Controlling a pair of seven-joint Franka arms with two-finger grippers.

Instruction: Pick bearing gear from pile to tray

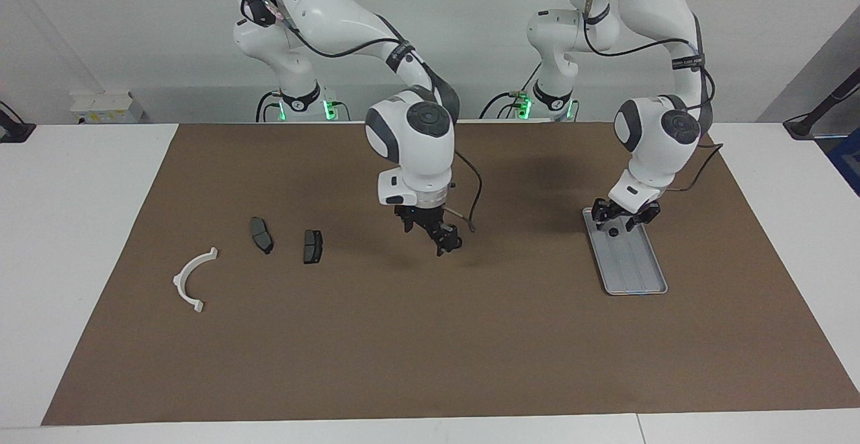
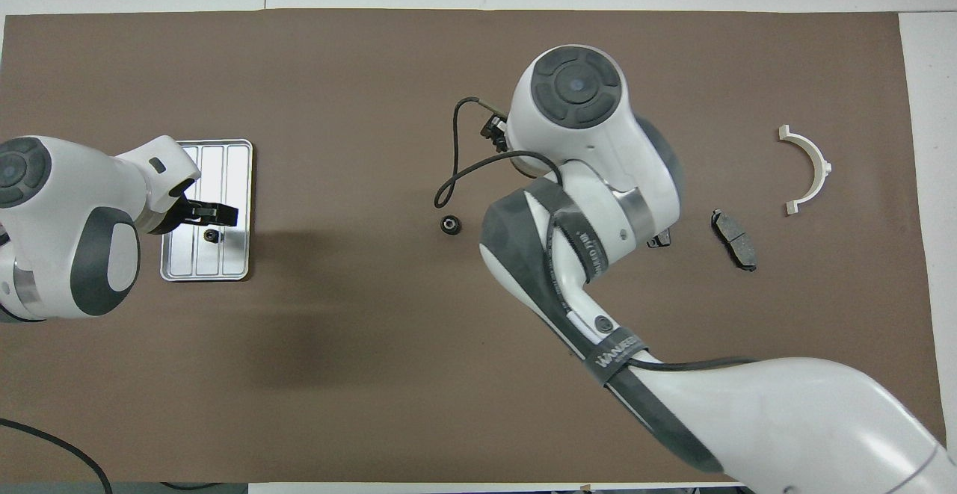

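The left claw [image 1: 621,217] is held wide over the tray [image 1: 638,276], where 1 black round piece [image 2: 211,236] lies. The right claw [image 1: 431,232] is spread wide above the worktop [image 1: 430,336], near a second black piece [image 2: 449,224].

Tray [image 2: 239,152] holds one black gear [image 2: 211,236] — another [image 2: 449,224] on mat (mid-table).
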